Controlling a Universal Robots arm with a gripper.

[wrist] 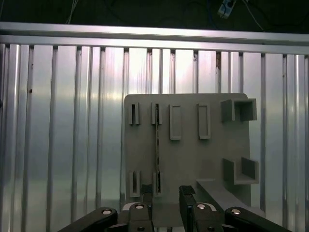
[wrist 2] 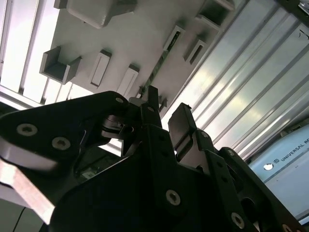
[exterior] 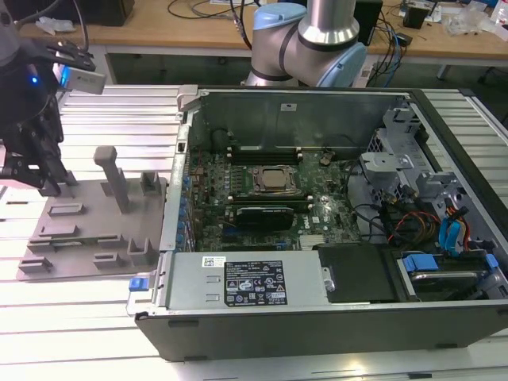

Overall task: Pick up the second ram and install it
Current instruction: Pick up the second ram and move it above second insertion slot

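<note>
Your gripper [wrist: 165, 195] stands released: the two black fingers [wrist: 146, 192] are parted with a plain gap, and they grasp nothing. In the first wrist view the second ram [wrist: 157, 145] stands on edge, seated in one pair of slots on the grey holder plate [wrist: 188, 159]. Its near end falls in line with the gap between the fingers, closer to one of them; you cannot tell whether that finger touches it. The plate rests on the ribbed metal table [wrist: 63, 145]. At the exterior view's left, upper half, the gripper hangs over the plate's end. The open computer case [exterior: 317, 317] fills centre and right, well apart from the gripper, its motherboard [exterior: 262, 198] exposed.
</note>
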